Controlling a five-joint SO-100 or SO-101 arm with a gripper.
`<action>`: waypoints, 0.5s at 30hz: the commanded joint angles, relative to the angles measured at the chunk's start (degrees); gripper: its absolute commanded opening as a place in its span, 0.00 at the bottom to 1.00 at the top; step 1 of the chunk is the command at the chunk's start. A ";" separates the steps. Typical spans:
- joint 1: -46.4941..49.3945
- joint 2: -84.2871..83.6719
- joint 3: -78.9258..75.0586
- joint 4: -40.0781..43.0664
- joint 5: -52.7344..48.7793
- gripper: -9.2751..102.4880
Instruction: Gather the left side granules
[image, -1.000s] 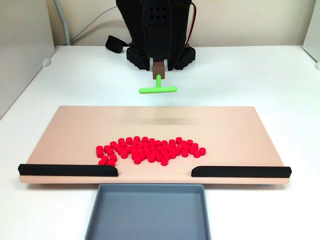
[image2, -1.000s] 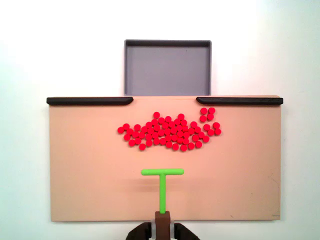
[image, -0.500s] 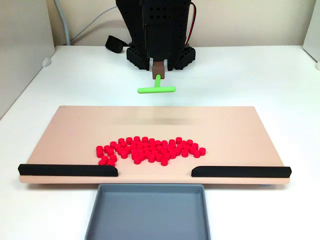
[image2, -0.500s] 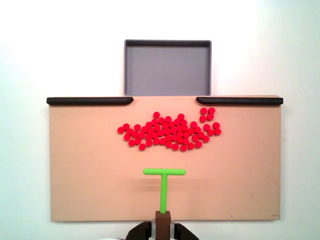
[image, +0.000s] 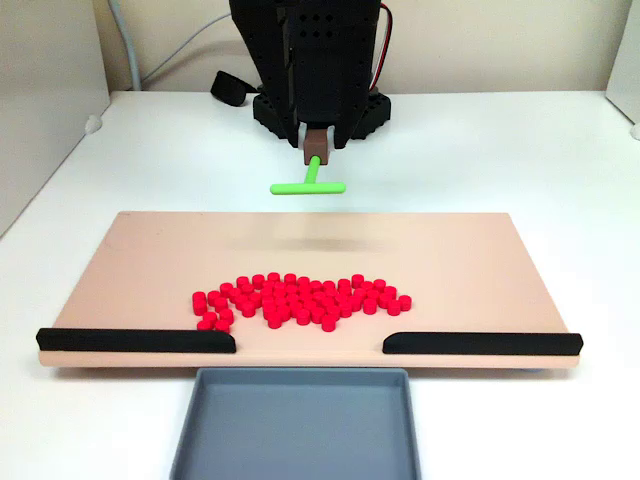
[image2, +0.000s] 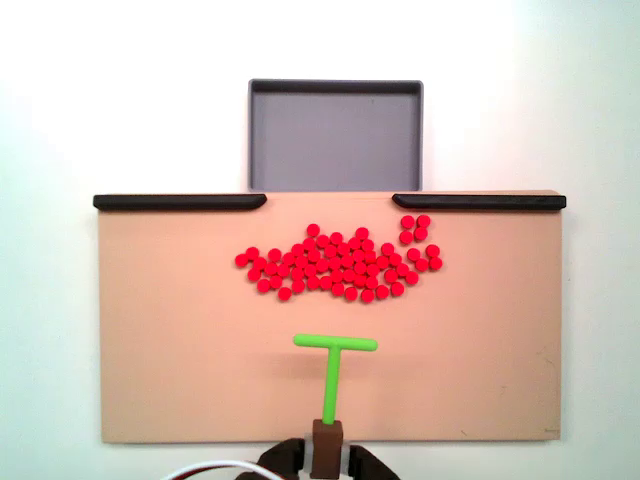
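This looks like a small robotics lab or hobbyist test bench set up indoors. A plain white desk (image: 500, 150) stands against a bare beige wall (image: 480, 40), with a grey cable (image: 125, 50) trailing down at 11 o'clock in a fixed view. A black arm base (image: 315, 105) sits at 12 o'clock on the desk, red wires (image: 385, 45) running beside it. The purpose-made rig points the same way: a tan board (image2: 180, 380) with black rails (image2: 180, 202) and a grey tray (image2: 335, 140) at its edge.

pusher (image2: 334, 365) | shifted right in the top-down fixed view | crossbar now slightly tilted
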 joint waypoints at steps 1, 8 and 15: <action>-1.58 0.97 -1.14 -0.26 5.27 0.08; -10.72 1.67 -1.14 0.35 29.00 0.08; -18.81 -5.01 -5.54 2.55 46.76 0.08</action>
